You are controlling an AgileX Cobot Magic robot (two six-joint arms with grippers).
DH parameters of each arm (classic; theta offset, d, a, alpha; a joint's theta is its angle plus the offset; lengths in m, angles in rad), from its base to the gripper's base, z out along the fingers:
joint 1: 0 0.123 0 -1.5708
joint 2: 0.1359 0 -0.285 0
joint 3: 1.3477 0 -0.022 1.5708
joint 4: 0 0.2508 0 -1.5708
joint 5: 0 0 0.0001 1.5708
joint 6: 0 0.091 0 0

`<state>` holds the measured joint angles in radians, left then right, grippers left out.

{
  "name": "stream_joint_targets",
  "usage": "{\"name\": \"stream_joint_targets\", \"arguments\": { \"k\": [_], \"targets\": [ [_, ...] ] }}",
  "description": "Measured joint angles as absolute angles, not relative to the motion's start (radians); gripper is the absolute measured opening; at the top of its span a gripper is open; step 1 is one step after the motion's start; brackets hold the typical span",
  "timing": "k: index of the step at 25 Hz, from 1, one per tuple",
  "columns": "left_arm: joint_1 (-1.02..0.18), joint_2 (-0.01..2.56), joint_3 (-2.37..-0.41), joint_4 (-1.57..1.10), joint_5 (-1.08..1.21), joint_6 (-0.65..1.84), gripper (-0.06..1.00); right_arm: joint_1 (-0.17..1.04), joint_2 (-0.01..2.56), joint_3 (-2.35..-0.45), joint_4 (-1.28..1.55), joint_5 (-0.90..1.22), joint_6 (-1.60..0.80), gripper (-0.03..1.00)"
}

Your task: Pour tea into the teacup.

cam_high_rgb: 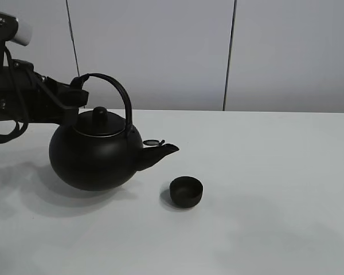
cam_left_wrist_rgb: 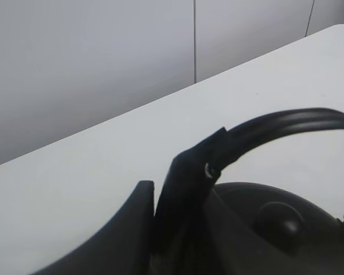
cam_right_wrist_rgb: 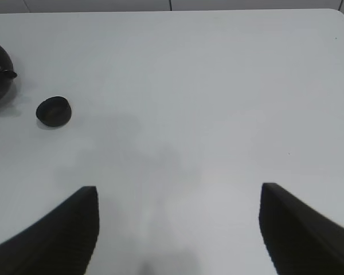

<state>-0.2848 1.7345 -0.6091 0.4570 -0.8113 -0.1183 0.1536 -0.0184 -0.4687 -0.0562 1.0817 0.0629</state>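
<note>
Exterior high: kettle [cam_high_rgb: 94,160] held upright just above the white table [cam_high_rgb: 275,172]. The teacup [cam_high_rgb: 186,191] stood just beside its spout, not touching. Left gripper [cam_high_rgb: 75,94] was at the arched handle.

Left wrist: jaws clamped on that handle [cam_left_wrist_rgb: 286,121].

Right wrist: right gripper [cam_right_wrist_rgb: 178,229] hung over the table, jaws wide apart, with the teacup [cam_right_wrist_rgb: 53,110] well away.

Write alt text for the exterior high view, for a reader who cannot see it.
The left gripper clamps the arched handle of a big round black kettle just above the left of a white table. The spout points right, toward a small dark teacup standing apart, just in front of it.
</note>
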Motion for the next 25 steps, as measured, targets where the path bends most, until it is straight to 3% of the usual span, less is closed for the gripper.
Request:
{"name": "stream_joint_targets", "arguments": {
  "k": [25],
  "targets": [
    [-0.285,1.734,-0.609,0.426,-0.81,-0.101,0.15,0.154,-0.018,-0.469,-0.056,1.082,0.063,0.54]
  ]
}}
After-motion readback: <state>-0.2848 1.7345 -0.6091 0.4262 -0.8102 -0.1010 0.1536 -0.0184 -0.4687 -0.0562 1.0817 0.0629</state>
